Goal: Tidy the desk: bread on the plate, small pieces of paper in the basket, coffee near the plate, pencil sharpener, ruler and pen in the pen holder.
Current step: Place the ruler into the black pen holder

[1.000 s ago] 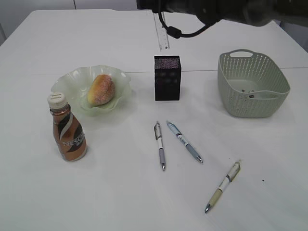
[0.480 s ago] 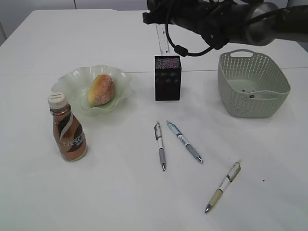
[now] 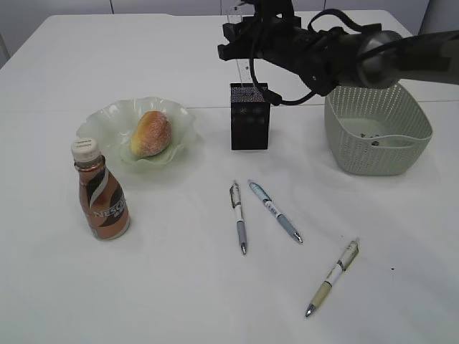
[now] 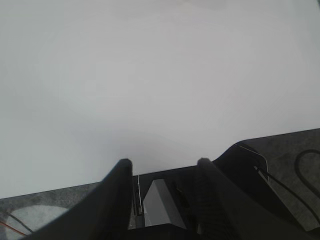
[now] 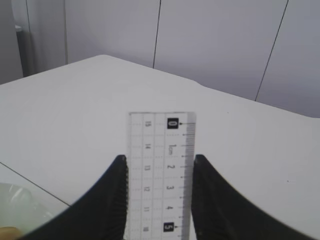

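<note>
A broad white matte tabletop (image 3: 158, 287) is seen filling most of the frame. Pale grey wall panels (image 5: 215, 40), divided by thin dark vertical seams, are seen across the top.

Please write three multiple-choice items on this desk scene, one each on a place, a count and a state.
1. Where is the bread roll?
A. On the green plate
B. In the basket
C. Beside the pens

2. How many pens lie on the table?
A. One
B. Three
C. Five

3. What is the right gripper doing?
A. Standing open and empty
B. Holding the clear ruler
C. Holding the coffee bottle

Key:
1 A: the roll sits in the plate, left of the black pen holder.
2 B: two pens lie side by side and a third nearer the front right.
3 B: the right wrist view shows the ruler between its fingers, above the pen holder in the exterior view.
</note>
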Motion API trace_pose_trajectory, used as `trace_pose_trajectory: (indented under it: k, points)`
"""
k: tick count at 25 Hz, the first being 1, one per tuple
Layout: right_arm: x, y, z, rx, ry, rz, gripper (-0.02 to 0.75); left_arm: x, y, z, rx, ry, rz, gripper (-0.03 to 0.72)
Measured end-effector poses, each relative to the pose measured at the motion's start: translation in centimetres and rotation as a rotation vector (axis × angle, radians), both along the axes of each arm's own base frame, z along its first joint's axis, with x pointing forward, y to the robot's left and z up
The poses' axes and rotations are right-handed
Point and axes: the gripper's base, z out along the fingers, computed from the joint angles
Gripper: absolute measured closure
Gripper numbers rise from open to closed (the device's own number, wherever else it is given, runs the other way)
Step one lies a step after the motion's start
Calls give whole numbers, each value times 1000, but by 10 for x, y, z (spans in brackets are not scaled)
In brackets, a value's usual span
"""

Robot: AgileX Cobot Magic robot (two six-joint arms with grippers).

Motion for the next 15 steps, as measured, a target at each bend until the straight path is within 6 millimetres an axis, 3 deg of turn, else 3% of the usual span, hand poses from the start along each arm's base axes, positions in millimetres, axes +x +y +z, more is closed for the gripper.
trace_pose_trajectory:
  k: [6, 15]
  points:
    - [4, 1, -26, -8, 36, 4, 442, 0, 0, 0, 4, -1, 0, 381]
    - [6, -4, -28, -11, 41, -6, 442, 0, 1, 0, 17, -3, 2, 381]
